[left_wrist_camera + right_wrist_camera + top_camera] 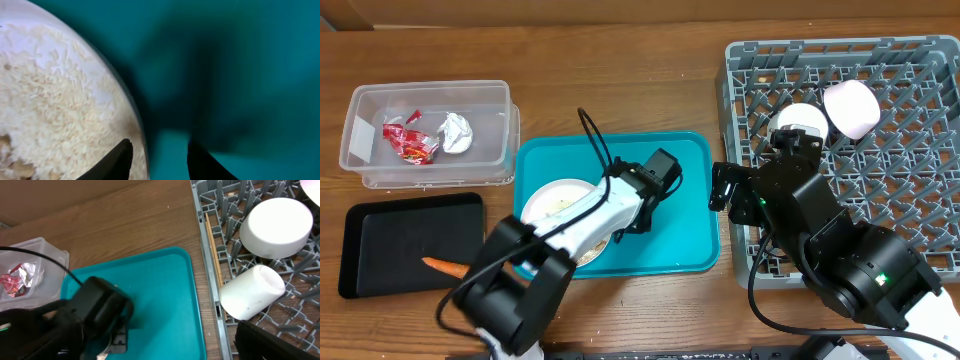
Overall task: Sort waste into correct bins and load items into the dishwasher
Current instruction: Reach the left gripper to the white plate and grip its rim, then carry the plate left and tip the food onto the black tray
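Our left gripper [159, 149], fingers [122, 161] apart, straddles the right rim of the white plate [92, 70] on the teal tray [250, 50]. Loose rice [50, 110] covers the plate; we judge that a thin pinch could slip or tilt, spilling grains onto the tray.

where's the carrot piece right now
Overhead view, lower left: the carrot piece lies on the black tray, below the clear tub.

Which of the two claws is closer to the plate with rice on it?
Left. The left claw hangs open right at the rim of the plate, over the teal tray. The right claw sits past the tray, by the grey rack.
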Tool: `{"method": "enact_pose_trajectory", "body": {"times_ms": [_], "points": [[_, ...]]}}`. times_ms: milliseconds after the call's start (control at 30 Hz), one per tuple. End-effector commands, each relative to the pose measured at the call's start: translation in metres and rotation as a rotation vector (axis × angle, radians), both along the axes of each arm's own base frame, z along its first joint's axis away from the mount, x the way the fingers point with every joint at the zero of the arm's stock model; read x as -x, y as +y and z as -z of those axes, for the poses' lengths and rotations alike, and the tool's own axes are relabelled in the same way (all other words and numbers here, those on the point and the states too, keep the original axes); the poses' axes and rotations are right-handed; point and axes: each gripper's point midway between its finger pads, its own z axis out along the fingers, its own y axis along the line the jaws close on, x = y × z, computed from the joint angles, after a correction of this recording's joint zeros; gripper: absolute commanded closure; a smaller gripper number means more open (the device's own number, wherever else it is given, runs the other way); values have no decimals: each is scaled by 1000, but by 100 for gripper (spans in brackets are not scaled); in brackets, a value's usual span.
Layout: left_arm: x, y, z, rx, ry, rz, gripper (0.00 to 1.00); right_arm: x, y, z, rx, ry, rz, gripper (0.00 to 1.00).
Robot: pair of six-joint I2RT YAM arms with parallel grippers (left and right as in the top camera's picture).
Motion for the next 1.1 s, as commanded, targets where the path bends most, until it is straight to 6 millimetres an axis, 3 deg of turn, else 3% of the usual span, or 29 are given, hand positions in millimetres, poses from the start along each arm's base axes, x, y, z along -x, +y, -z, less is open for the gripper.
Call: {"method": "enact_pose_trajectory", "body": {"times_ms": [0,133,333,733,933,1067], "points": [[-7,14,22,-64,-7,-51,72,-2,0,-8,-11,-20,10,0],[-7,16,28,-70,2,-54,96,-2,0,-8,-11,-20,10,0],[-4,15,18,-63,11,-53,96,-2,0,-8,-11,-20,10,0],[6,24,-80,17,-114,-77,96,-2,0,-8,-11,-20,10,0],[16,55,-114,-6,-155,-122,96,-2,0,-8,-11,-20,10,0],[13,86,-133,13,-193,-210,96,-2,0,-8,-11,-20,10,0]]}}
